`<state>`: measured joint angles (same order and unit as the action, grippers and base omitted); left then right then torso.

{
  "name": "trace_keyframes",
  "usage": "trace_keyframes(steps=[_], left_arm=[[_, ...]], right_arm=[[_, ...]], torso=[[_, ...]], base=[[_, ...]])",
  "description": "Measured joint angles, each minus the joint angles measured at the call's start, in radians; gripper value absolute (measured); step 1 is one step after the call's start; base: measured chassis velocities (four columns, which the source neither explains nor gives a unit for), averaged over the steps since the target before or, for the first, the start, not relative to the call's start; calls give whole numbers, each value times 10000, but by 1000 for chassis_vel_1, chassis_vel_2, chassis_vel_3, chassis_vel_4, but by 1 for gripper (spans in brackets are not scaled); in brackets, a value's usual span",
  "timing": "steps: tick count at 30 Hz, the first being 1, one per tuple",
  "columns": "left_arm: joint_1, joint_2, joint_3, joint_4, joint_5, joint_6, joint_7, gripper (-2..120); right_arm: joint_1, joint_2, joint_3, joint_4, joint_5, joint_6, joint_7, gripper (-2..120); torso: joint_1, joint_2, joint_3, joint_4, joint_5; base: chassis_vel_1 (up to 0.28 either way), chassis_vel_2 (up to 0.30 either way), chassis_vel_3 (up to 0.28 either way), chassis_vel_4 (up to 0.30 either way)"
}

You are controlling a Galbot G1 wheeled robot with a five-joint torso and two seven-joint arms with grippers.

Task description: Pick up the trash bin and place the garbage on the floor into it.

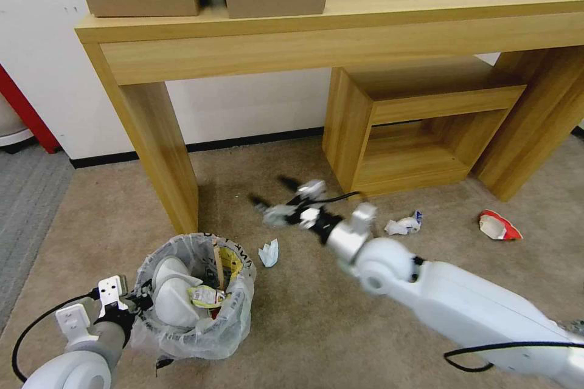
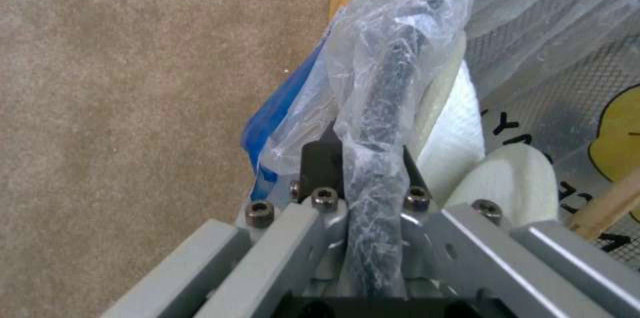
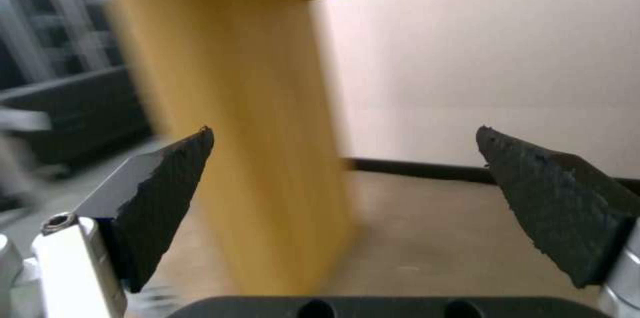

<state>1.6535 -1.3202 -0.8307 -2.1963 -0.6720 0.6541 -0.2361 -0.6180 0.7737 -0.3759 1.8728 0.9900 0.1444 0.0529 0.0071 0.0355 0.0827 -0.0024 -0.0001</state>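
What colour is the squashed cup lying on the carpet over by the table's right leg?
Red outside and white inside. The cup shows best in the head view.

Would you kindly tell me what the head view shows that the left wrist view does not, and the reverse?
Head view alone: the right tool, fingers apart, above the floor near a crumpled paper, plus a crumpled cup.
Left wrist view alone: a blue strip beside the left tool.
Shared: the left tool on the bagged rim, the trash bin, a white slipper inside, and the carpet.
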Motion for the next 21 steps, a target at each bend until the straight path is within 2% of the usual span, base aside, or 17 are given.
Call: trace_keyframes(steps=[1,3,7,12,21], left_arm=[[-33,54,30,77,23,-17,1,1],[-12,77,45,101,37,-29,23,1],[203,3,-36,29,97,-72,58,1],[591,-84,-331,-291,92,-103,42,1],[998,243,-528,-658,-285,19,-35,1]], right_arm=[[-871,-428,1116,20,-304,-85,160,100],[-1640,-760,1871,-3,-627,-134,553,100],[-2347,-1027,2517,-230,-1288,-195,1314,100],[-2636,-983,2908,-516,-1871,-189,1953,100],[-3220,-877,3631,-601,-1930,-139,2207,100]], torso=[[0,1,-1,-6,-7],[0,1,-1,-6,1],[-1,0,0,-4,-2],[-1,1,0,3,-2],[-1,0,0,0,-5]], base=[[0,0,0,0],[0,0,0,0],[0,0,0,0],[0,0,0,0],[0,0,0,0]])
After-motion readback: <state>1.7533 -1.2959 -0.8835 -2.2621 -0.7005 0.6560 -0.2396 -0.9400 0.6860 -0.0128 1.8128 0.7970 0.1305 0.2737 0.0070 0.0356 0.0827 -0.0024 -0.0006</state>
